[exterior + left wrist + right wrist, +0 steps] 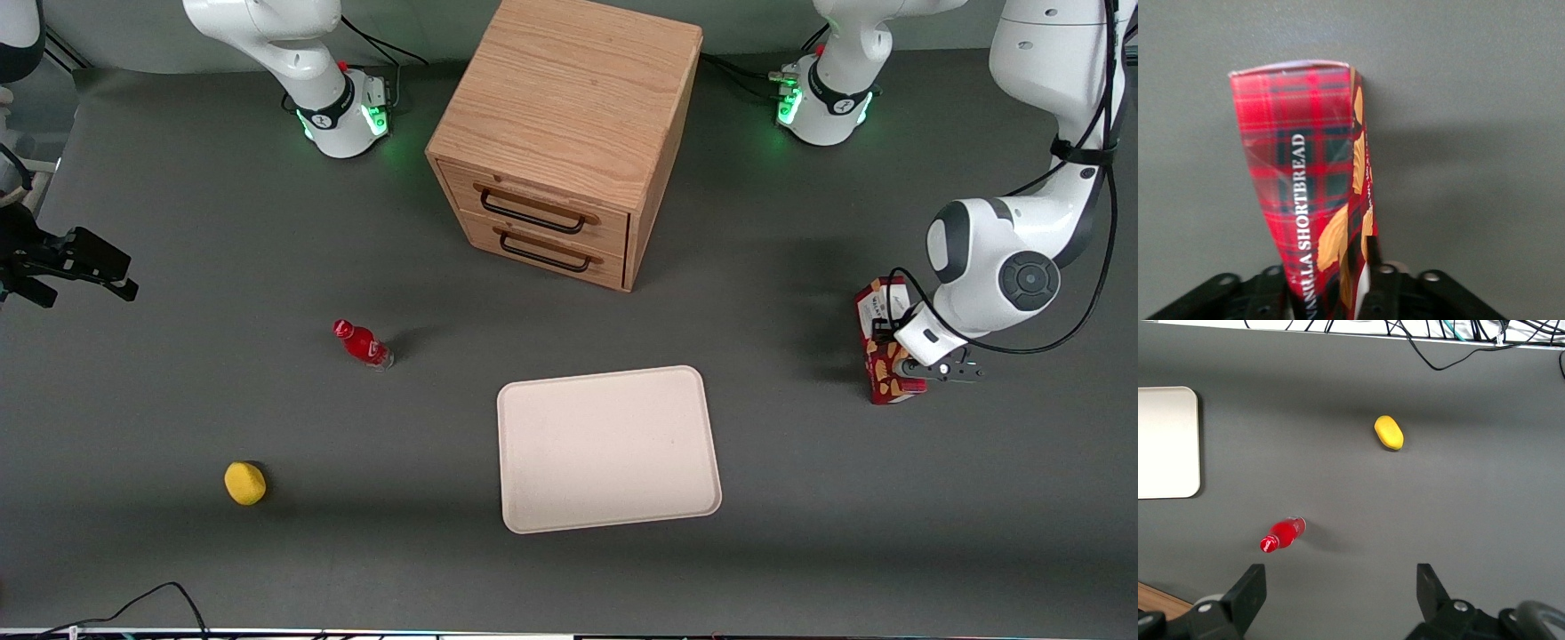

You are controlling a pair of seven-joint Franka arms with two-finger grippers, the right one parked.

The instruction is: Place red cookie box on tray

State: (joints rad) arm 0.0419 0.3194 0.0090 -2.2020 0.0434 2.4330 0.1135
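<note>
Front view showed the red cookie box [882,342] pinched in the pincer [909,366] of the left arm toward the working arm's end of the table [178,551], well apart from the tray [609,449], with a small red bottle [363,344], a yellow object [244,483] and a wooden drawer cabinet [569,133] elsewhere.

The claw [900,354] is at the red cookie box [882,342], toward the working arm's end of the bench [267,569]. The tray [608,450] lies well apart, nearer to the camera than the wooden drawer cabinet [564,133].
</note>
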